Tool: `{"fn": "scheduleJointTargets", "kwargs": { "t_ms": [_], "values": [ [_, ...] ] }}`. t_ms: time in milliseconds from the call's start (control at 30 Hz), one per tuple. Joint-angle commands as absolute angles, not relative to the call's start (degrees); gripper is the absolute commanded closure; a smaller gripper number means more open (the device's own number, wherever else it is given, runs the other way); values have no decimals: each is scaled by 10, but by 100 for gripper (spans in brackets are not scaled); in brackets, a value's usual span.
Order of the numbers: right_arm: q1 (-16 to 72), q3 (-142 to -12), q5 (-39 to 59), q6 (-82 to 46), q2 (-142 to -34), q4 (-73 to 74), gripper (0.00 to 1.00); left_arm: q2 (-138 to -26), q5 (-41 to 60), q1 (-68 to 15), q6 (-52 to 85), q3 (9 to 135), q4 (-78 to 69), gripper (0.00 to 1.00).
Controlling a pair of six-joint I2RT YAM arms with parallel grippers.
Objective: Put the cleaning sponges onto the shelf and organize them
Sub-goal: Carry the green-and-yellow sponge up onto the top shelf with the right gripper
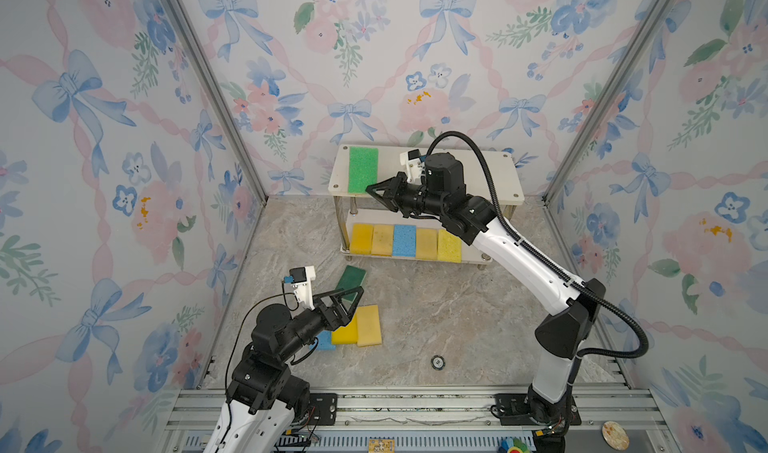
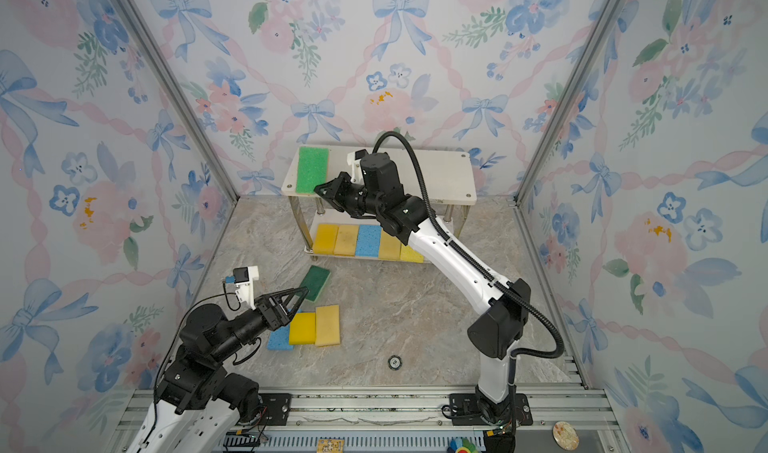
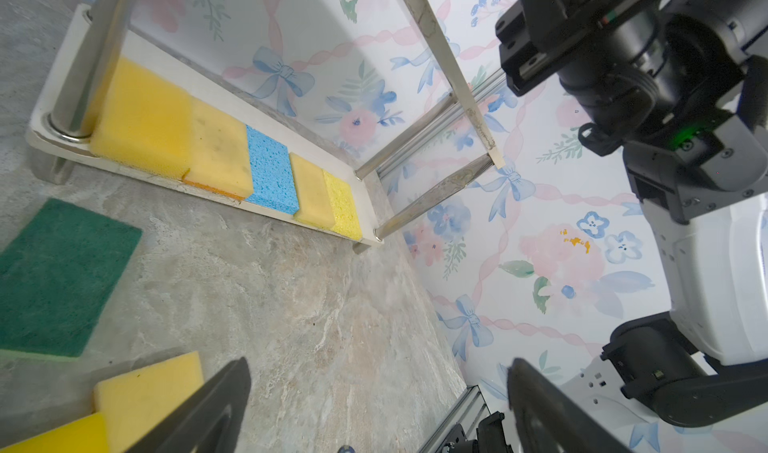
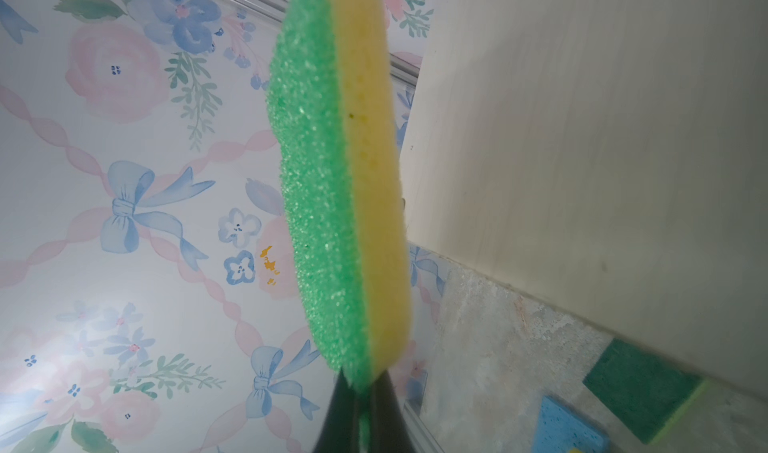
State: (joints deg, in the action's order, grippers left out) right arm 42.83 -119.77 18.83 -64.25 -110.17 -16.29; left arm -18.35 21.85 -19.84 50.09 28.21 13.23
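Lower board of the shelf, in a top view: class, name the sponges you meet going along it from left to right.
Deep yellow sponge → pale tan sponge → light blue sponge → darker tan sponge → lemon yellow sponge.

shelf at desk rear | above upper tier, left end: single sponge held in right gripper | lower tier: five sponges side by side | before shelf, left: four sponges
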Motion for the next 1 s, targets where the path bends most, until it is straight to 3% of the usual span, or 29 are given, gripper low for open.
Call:
{"fn": "scheduleJointTargets", "kwargs": {
  "t_ms": [0,200,633,767,967],
  "values": [
    [438,-1280,164,-676,-1147,-192,100,-177,224,-195,487,283,142,2],
    [451,-1381,147,-696,-1220,-242,100,-184,233,-195,477,282,149,2],
    [450,-1402,105,-721,-1249,-275,97,-179,244,-195,477,300,171,2],
    [451,-1425,102,-727,-1266,-276,87,-177,246,-195,480,302,174,2],
    [453,-1433,95,-723,-1271,-277,56,-173,244,-195,478,302,183,2]
  ]
}}
